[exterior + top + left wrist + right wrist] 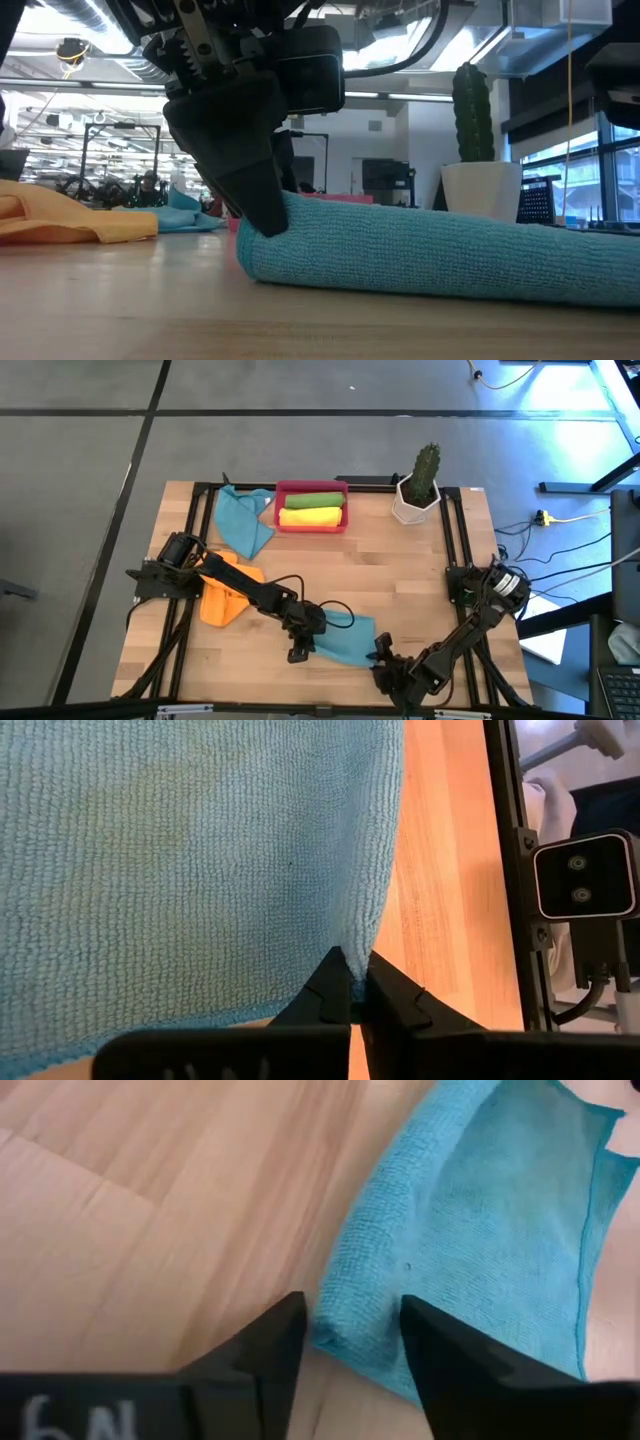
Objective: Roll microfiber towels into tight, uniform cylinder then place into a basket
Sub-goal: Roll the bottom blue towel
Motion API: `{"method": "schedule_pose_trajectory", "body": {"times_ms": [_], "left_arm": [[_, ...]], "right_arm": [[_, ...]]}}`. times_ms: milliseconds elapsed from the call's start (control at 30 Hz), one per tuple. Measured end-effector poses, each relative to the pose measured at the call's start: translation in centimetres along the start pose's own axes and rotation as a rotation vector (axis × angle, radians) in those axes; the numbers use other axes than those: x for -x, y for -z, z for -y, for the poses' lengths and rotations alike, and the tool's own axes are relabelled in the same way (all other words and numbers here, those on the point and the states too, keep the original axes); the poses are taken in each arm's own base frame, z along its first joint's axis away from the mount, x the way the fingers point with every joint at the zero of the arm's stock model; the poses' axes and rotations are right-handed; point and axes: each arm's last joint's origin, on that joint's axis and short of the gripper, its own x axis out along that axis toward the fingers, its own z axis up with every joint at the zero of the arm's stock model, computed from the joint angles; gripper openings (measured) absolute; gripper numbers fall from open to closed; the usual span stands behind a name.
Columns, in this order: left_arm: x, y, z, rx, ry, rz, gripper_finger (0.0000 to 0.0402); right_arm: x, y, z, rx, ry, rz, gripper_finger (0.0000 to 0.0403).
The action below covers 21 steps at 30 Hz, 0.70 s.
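A teal blue microfiber towel (345, 638) lies partly rolled or folded near the table's front middle; the low view shows it as a thick band (430, 250). My left gripper (298, 652) is shut on its left corner. My right gripper (385, 660) is at the towel's right end. Its open fingers stand on either side of a folded corner (345, 1325). The red basket (312, 486) at the far middle holds a green roll (312, 500) and a yellow roll (310, 517). My left gripper pinches the teal towel's corner (352, 970) between its two fingertips, slanting down from the table's left. The cloth puckers toward the pinch and spreads flat on the table beyond it. My right gripper has the folded corner between its fingers; I cannot tell whether they touch it.
An orange towel (225, 595) lies crumpled under my left arm at the table's left. Another blue towel (243, 520) lies at the far left beside the basket. A white pot with a cactus (418, 495) stands at the far right. Bare wood shows between the basket and the teal towel.
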Motion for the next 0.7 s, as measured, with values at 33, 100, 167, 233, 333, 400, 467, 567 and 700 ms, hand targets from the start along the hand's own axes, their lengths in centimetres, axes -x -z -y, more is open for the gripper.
{"method": "schedule_pose_trajectory", "body": {"times_ms": [33,100,167,233,333,400,467,567,700], "left_arm": [[0.0,0.0,0.0,0.000,0.000,0.000,0.0000],[0.0,0.0,0.0,-0.001,0.000,-0.001,0.0000],[0.0,0.1,0.1,-0.002,0.001,-0.002,0.0000],[-0.1,0.1,0.2,-0.005,0.002,-0.002,0.0000],[-0.1,0.1,0.4,-0.016,0.003,0.000,0.0000],[-0.2,0.2,0.6,-0.019,0.005,-0.003,0.0000],[-0.2,0.3,0.8,-0.024,0.009,-0.004,0.0000],[-0.4,0.5,1.1,-0.022,0.013,-0.011,0.0000],[-0.5,0.8,1.6,-0.011,0.024,-0.017,0.0000]], "right_arm": [[0.0,0.0,0.0,0.001,-0.001,0.000,0.0156],[0.1,0.1,-0.2,0.006,0.000,0.002,0.0133],[0.2,0.2,-0.4,0.015,0.005,0.008,0.0108],[0.4,0.4,-0.7,0.031,0.024,0.013,0.0080],[0.7,0.7,-1.1,0.046,0.058,0.019,0.0036],[0.8,0.8,-1.2,0.004,0.073,0.031,0.0013],[1.0,0.8,-1.2,-0.064,0.072,0.038,0.0011],[1.4,0.5,-1.0,-0.167,0.063,0.050,0.0011],[2.4,-0.1,-0.4,-0.289,0.026,0.072,0.0006]]}}
